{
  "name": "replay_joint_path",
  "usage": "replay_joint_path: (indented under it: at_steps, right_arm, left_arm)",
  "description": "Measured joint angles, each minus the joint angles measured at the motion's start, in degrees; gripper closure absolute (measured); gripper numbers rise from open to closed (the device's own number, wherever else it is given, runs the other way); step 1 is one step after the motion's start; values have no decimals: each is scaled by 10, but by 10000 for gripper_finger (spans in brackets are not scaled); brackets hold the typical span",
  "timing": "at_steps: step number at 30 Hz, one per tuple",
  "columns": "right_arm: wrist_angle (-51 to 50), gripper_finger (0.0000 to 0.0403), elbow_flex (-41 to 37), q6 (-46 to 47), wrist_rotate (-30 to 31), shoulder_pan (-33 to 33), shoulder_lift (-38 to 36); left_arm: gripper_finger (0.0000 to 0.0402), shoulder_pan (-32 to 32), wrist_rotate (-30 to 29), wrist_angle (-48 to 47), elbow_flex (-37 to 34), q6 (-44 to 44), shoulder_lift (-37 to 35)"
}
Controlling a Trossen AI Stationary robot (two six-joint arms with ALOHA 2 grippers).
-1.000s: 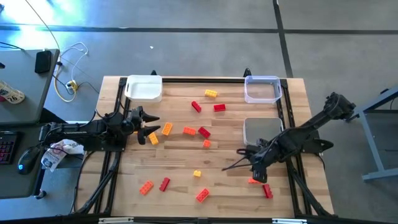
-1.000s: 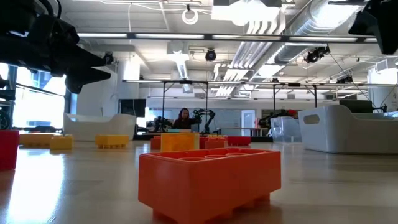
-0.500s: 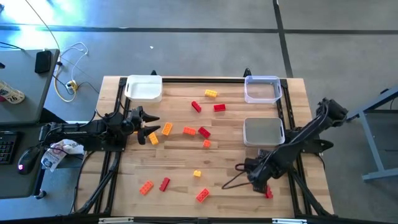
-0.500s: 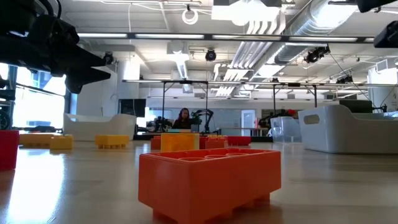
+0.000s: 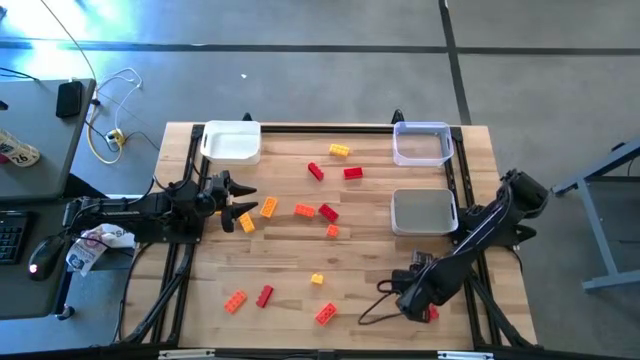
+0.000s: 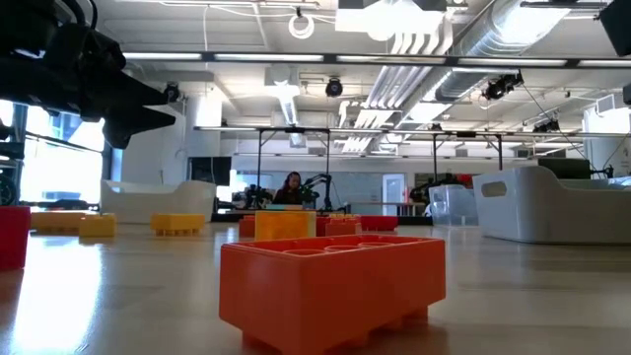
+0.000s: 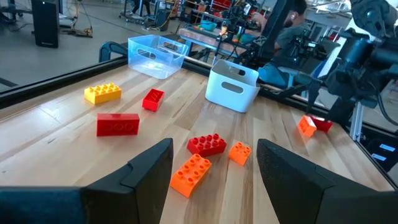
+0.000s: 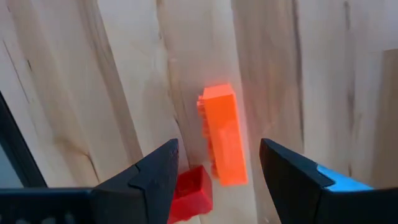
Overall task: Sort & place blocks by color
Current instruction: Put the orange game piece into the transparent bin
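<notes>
High view: no blocks [image 5: 303, 210] are sorted; all three trays [image 5: 232, 142] appear empty. Right gripper [image 5: 414, 298], jaws wide, is poised over an orange block [image 8: 222, 135]; left gripper [image 5: 243, 205] waits, open.

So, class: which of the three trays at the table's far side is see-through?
The clear tray in the far right corner. The tray in the far left corner and the tray just nearer than the clear one are opaque.
</notes>
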Motion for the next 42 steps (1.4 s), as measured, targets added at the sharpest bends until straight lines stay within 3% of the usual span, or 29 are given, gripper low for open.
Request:
replay_joint_path:
  at_steps: [12,16,22,28,34,42]
  right_arm:
    - [17,197,0,1,0,3,69]
    - [17,235,0,1,-4,3,80]
    - [17,332,0,15,3,3,79]
    - [20,332,0,48,19,-3,79]
    - [45,332,0,104,94,-16,63]
    - [53,332,0,79,228,-61,13]
  left_arm:
    - [181,0,-2,0,0,0,0]
    - [181,0,-2,0,0,5,0]
    - [181,0,-2,0,0,9,0]
    - [181,0,-2,0,0,9,0]
    - [181,0,0,0,0,11,0]
    - [181,0,0,0,0,11,0]
